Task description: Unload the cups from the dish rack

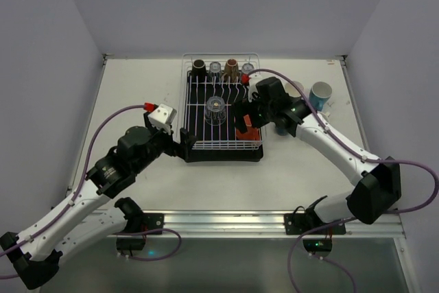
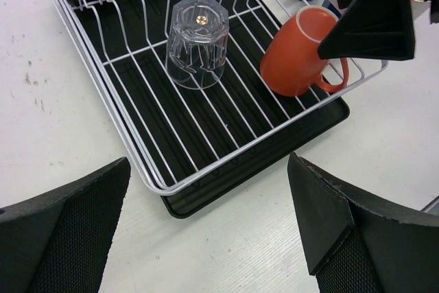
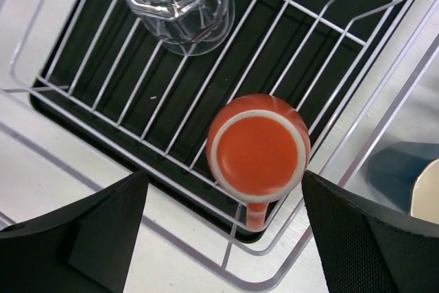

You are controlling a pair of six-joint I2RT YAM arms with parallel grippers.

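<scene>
The white wire dish rack (image 1: 226, 146) on its black tray sits mid-table. In it an orange mug (image 1: 245, 130) stands base up at the front right corner, with a clear glass (image 1: 215, 110) upside down in the middle. Several cups (image 1: 232, 68) line the back row. My right gripper (image 1: 241, 120) is open and empty, hovering just above the orange mug (image 3: 257, 149), with its fingers either side of the mug's handle end. My left gripper (image 1: 184, 141) is open and empty over the table by the rack's front left corner (image 2: 226, 169). The left wrist view shows the mug (image 2: 295, 56) and the glass (image 2: 197, 42).
Unloaded cups stand on the table right of the rack: a teal one (image 1: 320, 92) and a dark blue one (image 1: 281, 128), which also shows in the right wrist view (image 3: 398, 169). Purple cables loop off both arms. Walls close in on three sides.
</scene>
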